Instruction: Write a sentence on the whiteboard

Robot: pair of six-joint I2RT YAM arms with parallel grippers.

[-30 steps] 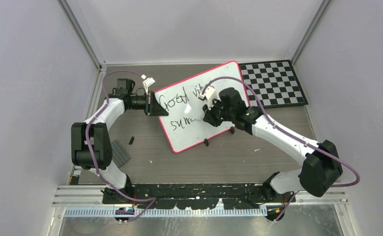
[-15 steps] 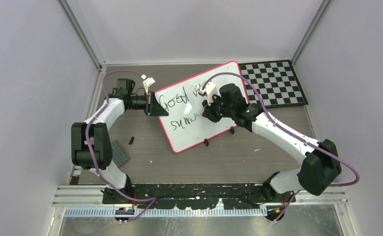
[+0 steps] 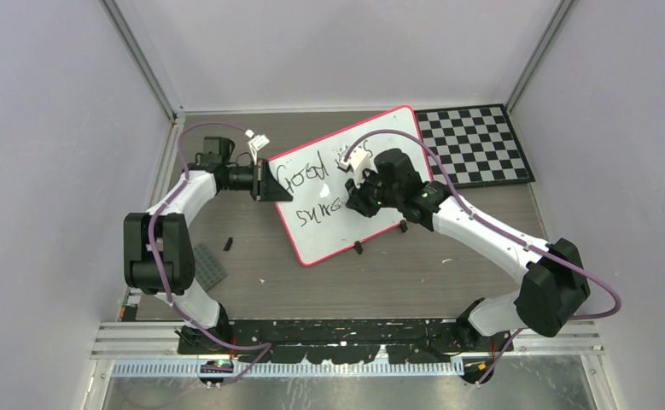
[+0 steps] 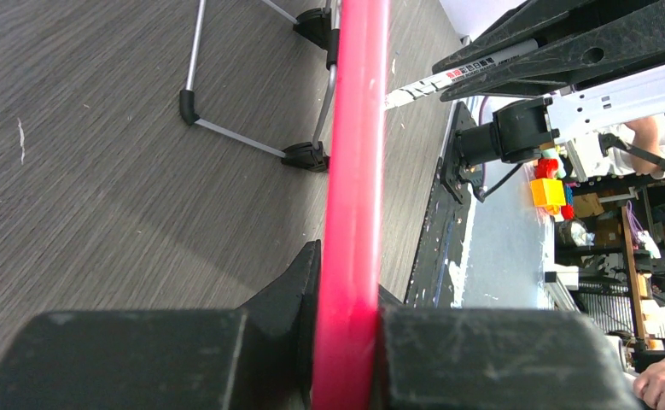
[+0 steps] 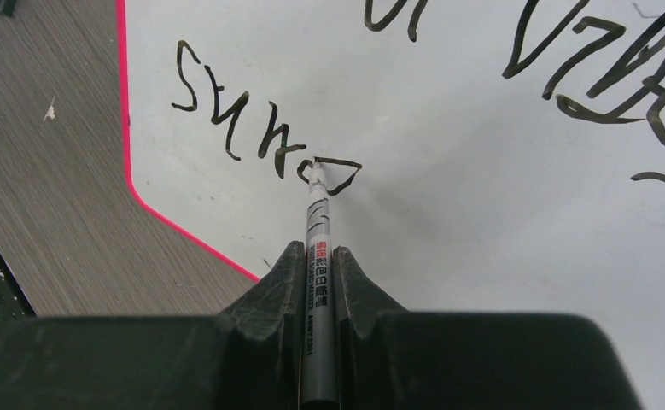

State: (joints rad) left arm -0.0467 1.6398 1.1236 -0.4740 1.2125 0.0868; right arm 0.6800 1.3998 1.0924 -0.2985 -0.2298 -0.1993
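The whiteboard [image 3: 371,226] lies tilted on the table, white with a red-pink rim. My left gripper [image 3: 267,181] is shut on its left rim [image 4: 352,213], seen edge-on in the left wrist view. My right gripper [image 3: 352,198] is shut on a grey whiteboard marker [image 5: 318,282] whose tip touches the board [image 5: 482,239] at the end of the lower line. The sentence [image 3: 312,178] is black scrawl in two lines; the lower line [image 5: 252,137] reads roughly "surro". The marker also shows in the left wrist view [image 4: 457,74].
A black-and-white checkerboard mat [image 3: 474,143] lies at the back right beside the board. A dark grey plate [image 3: 209,266] and a small black piece [image 3: 227,244] lie on the table at the left. Grey walls close in the sides and back.
My right gripper has moved left and slightly up along the lower line with the marker, adding strokes. The left gripper and the board have stayed still.
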